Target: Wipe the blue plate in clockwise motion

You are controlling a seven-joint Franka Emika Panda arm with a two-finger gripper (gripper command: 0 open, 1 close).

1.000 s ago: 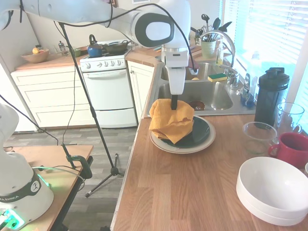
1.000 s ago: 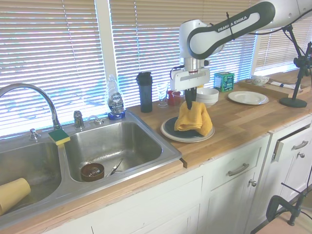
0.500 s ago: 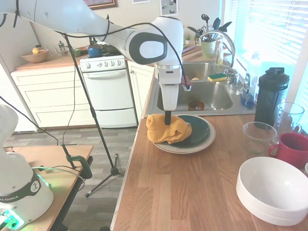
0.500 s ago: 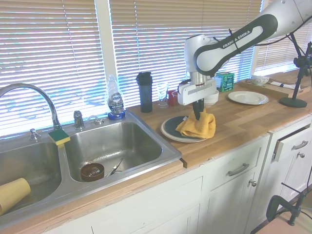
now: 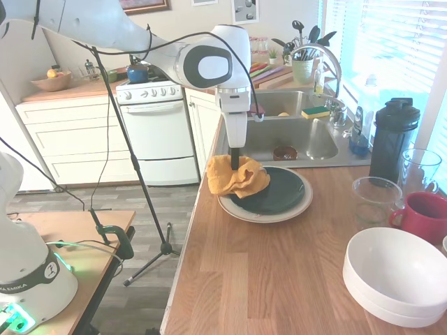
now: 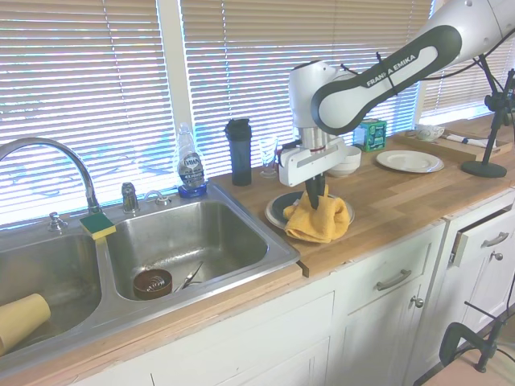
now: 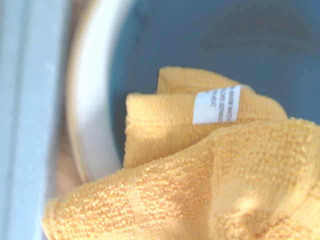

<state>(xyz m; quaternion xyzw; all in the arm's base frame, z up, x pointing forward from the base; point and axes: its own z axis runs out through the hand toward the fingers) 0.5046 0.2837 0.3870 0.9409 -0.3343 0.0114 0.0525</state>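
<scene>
On table by sink | jaws pinch orange cloth | blue plate glossy, slick, breakable; press lightly, never grab

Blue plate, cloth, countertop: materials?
Blue plate: probably glazed ceramic; glossy surface with window glare.
Yellow cloth: terry-type fabric; looped nap and a sewn white label in the wrist view.
Countertop: wood butcher-block look; visible plank seams and grain, satin finish.
</scene>
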